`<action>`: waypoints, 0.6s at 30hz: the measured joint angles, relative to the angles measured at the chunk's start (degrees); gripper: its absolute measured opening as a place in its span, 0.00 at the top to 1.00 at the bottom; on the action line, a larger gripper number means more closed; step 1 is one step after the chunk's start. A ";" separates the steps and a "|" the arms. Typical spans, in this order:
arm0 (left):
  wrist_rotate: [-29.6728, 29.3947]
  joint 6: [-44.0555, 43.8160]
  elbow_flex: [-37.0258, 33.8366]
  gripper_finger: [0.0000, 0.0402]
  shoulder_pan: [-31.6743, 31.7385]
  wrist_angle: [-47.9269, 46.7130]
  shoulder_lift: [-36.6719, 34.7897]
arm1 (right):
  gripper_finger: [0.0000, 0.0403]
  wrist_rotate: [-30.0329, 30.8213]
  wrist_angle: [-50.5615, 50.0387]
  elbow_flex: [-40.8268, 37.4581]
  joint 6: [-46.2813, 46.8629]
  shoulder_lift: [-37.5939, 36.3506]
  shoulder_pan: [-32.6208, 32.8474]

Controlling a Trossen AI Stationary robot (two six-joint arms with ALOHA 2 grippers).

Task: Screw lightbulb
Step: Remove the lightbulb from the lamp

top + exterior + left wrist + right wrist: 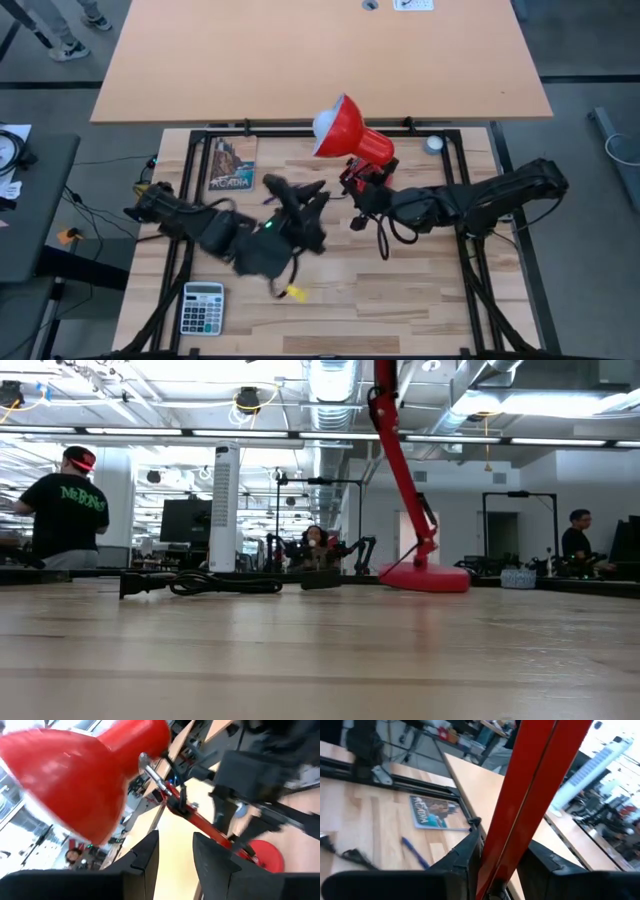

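The right gripper (pixel 497 857) clamps the red lamp's arm (pixel 530 785). The left gripper (pixel 175 855), fingers parted and empty, sits just below the lamp shade (pixel 75 775). The lightbulb (pixel 326 124) sits inside the shade's mouth at the table's far edge (pixel 300 128), with bare wood near both grippers.

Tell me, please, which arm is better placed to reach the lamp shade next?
Probably left: the left gripper is open, empty and facing the red shade, while the right gripper clamps the lamp arm.
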 joint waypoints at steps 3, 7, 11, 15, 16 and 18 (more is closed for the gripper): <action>-1.67 -0.81 2.84 0.73 -3.43 -3.31 -0.13 | 0.72 -3.39 -2.25 0.00 0.11 -1.19 0.03; -2.22 2.09 7.54 0.73 -8.04 -5.82 -0.11 | 0.72 -9.86 -3.32 0.00 -0.56 -2.57 0.05; -0.90 7.63 7.97 0.73 -11.38 -6.94 -2.61 | 0.72 -18.18 -4.26 0.00 -2.70 -4.20 0.03; 3.42 4.00 7.78 0.73 -12.30 -10.23 -6.89 | 0.72 -24.64 -5.56 0.00 -4.17 -5.35 0.10; 4.80 1.96 7.78 0.73 -12.33 -11.69 -8.09 | 0.72 -25.76 -5.75 0.01 -4.28 -5.48 0.02; 8.92 -2.75 7.78 0.73 -12.13 -15.25 -10.50 | 0.72 -27.97 -5.99 0.10 -4.77 -5.76 -0.04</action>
